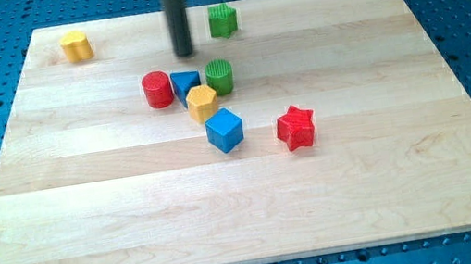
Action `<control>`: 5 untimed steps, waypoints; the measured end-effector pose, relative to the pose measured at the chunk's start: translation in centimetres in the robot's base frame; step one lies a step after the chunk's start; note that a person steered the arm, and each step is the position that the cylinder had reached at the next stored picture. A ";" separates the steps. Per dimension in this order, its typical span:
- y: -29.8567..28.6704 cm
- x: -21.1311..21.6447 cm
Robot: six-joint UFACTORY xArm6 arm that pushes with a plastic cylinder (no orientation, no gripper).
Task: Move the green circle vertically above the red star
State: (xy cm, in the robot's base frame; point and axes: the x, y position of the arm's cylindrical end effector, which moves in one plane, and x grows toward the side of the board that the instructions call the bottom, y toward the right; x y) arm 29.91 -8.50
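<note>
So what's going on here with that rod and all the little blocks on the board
A robot arm with a dark rod is pushing blocks around a wooden board. My tip sits just toward the view's top of a cluster: red cylinder, blue triangle, green circle, yellow block and blue cube. It is not touching the green circle. The red star lies apart, toward the view's lower right of that circle, which is not above it yet.

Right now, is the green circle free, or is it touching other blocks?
Touching, it seems. The green circle sits against the yellow block. My tip is above them, apart.
</note>
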 end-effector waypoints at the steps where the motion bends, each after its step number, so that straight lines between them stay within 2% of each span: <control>1: 1.5 6.2; 3: 7.8 7.3; 5: 9.2 6.0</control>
State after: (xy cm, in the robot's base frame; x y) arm 35.93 0.71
